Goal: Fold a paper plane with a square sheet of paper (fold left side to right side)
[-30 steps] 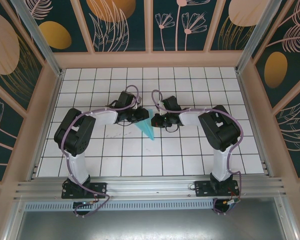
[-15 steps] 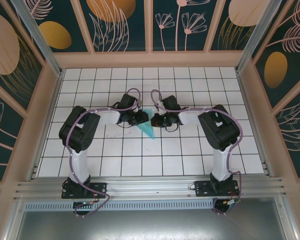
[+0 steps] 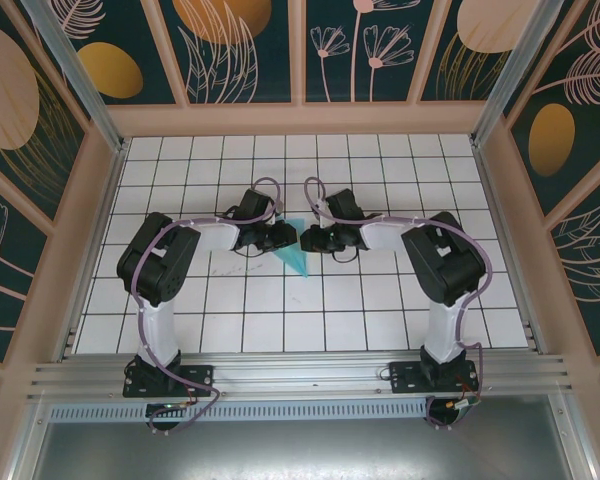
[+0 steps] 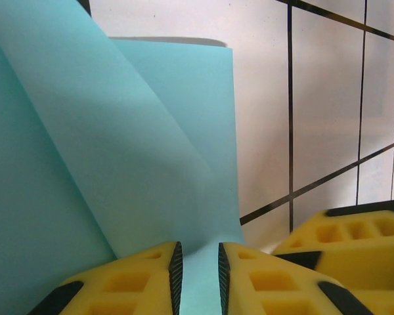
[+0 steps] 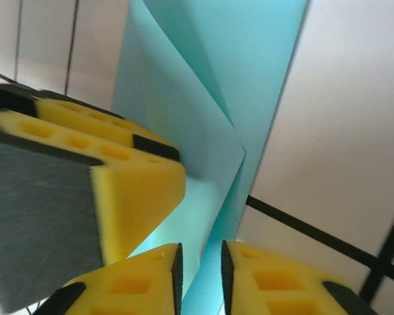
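Right hand [image 3: 306, 240] has loosened around paper plane [image 3: 297, 259]

The left arm [image 3: 165, 262] and right arm [image 3: 442, 262] are built of white links joined by bulky black housings. A lilac cable [image 3: 132, 292] is looped along each, and each is carried on a black base plate [image 3: 170, 380]. On the left end effector [image 4: 197, 252] and right end effector [image 5: 199, 252], yellow fingers [image 4: 125, 282] are moulded with rectangular recesses and lined with black pads [image 4: 176, 275].

White gridded table [image 3: 380, 300]; blue paper plane [image 3: 298, 259] atop
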You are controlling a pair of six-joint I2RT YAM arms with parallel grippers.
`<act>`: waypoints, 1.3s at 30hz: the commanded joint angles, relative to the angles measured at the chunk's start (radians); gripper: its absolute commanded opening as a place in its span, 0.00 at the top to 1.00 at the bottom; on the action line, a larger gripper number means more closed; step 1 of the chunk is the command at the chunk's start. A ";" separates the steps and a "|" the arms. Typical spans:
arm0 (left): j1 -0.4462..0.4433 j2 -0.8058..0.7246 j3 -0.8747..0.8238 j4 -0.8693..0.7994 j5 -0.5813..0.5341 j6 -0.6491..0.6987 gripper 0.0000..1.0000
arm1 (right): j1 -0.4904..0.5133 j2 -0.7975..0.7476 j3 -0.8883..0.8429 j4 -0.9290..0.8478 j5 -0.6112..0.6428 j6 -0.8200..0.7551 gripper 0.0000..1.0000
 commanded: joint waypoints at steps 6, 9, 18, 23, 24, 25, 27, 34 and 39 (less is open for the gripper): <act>-0.001 0.052 -0.049 -0.069 -0.064 0.020 0.74 | -0.009 -0.179 -0.095 -0.010 -0.087 0.023 0.75; -0.001 0.050 -0.051 -0.066 -0.064 0.018 0.74 | 0.017 -0.152 -0.098 0.027 -0.186 0.059 0.81; -0.001 0.047 -0.050 -0.068 -0.063 0.019 0.74 | 0.064 -0.020 -0.023 0.007 -0.192 0.044 0.85; -0.001 0.044 -0.048 -0.068 -0.067 0.019 0.74 | 0.070 0.002 -0.013 -0.052 -0.163 0.015 0.85; -0.001 0.043 -0.048 -0.068 -0.066 0.019 0.74 | 0.071 0.005 -0.013 -0.066 -0.156 0.009 0.85; -0.001 0.044 -0.048 -0.068 -0.066 0.019 0.74 | 0.073 0.008 -0.016 -0.078 -0.151 0.004 0.85; -0.001 0.044 -0.048 -0.070 -0.066 0.019 0.74 | 0.076 0.012 -0.017 -0.100 -0.141 -0.007 0.85; -0.001 0.044 -0.048 -0.072 -0.070 0.022 0.74 | 0.089 0.030 -0.023 -0.136 -0.119 -0.023 0.85; 0.000 0.046 -0.046 -0.075 -0.070 0.024 0.74 | 0.094 0.032 -0.028 -0.154 -0.109 -0.028 0.85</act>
